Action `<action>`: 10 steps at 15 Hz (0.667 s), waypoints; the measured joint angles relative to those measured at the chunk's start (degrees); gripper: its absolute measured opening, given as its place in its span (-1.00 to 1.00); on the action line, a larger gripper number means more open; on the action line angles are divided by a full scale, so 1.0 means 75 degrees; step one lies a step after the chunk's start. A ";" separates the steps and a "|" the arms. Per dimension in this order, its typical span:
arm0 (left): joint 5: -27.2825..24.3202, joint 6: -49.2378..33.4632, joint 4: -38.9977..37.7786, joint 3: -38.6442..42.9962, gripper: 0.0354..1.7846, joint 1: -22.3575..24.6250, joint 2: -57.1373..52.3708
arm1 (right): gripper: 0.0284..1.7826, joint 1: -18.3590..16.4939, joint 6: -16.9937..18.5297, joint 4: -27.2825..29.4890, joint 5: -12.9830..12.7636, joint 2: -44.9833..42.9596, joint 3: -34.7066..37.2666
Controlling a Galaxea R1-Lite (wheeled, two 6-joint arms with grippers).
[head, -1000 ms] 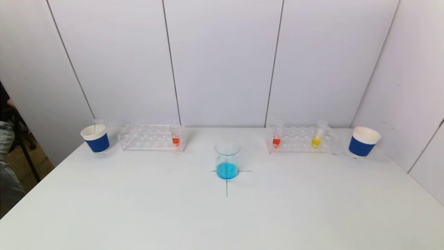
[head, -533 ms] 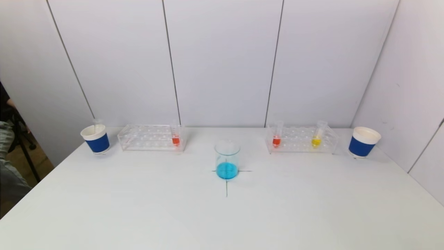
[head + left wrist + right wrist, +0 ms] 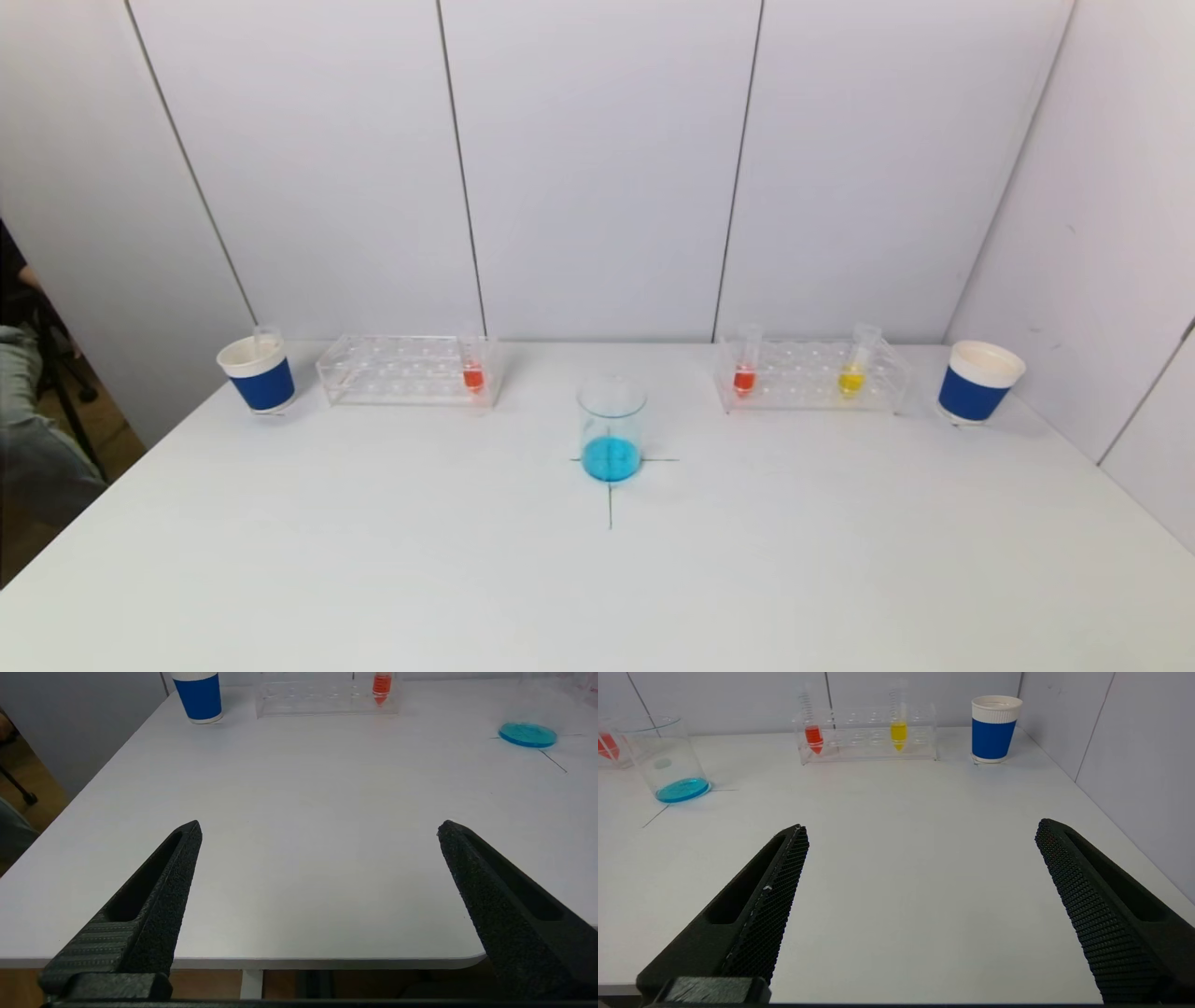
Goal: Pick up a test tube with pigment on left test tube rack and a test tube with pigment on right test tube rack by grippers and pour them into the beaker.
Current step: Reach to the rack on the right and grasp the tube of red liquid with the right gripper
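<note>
A clear beaker (image 3: pixel 611 427) with blue liquid stands on a cross mark at the table's middle. The left clear rack (image 3: pixel 406 371) holds one tube of orange-red pigment (image 3: pixel 473 366) at its inner end. The right rack (image 3: pixel 810 375) holds an orange-red tube (image 3: pixel 745 371) and a yellow tube (image 3: pixel 853 371). Neither arm shows in the head view. My left gripper (image 3: pixel 320 828) hangs open over the table's near left edge, nothing between its fingers. My right gripper (image 3: pixel 920 828) is open and empty over the near right part, far from its rack (image 3: pixel 868 732).
A blue-and-white paper cup (image 3: pixel 259 376) with an empty tube in it stands left of the left rack. Another such cup (image 3: pixel 977 382) stands right of the right rack. White wall panels close the back and right side. A person's leg (image 3: pixel 33 448) shows beyond the table's left edge.
Nothing on the table has moved and both grippers stay wide open. My left gripper has come down a little, and the person at the far left shifts slightly.
</note>
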 joint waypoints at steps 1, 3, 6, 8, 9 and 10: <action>0.0023 -0.0112 0.0007 0.0003 0.98 0.0000 0.0000 | 0.99 0.0000 0.0000 0.0000 0.0003 0.0000 0.0000; 0.0031 -0.0128 0.0008 0.0003 0.98 0.0000 0.0000 | 0.99 0.0000 -0.0003 0.0000 0.0000 0.0000 0.0000; 0.0031 -0.0128 0.0018 0.0005 0.98 0.0000 0.0000 | 0.99 0.0000 0.0000 0.0000 0.0003 0.0000 0.0000; 0.0031 -0.0127 0.0018 0.0005 0.98 0.0000 0.0003 | 0.99 0.0000 -0.0029 0.0003 0.0029 0.0000 0.0000; 0.0031 -0.0128 0.0023 0.0005 0.98 0.0000 0.0003 | 0.99 0.0000 -0.0015 0.0003 0.0011 0.0000 0.0000; 0.0031 -0.0128 0.0023 0.0005 0.98 0.0000 0.0003 | 0.99 0.0000 -0.0010 -0.0002 0.0010 0.0000 0.0000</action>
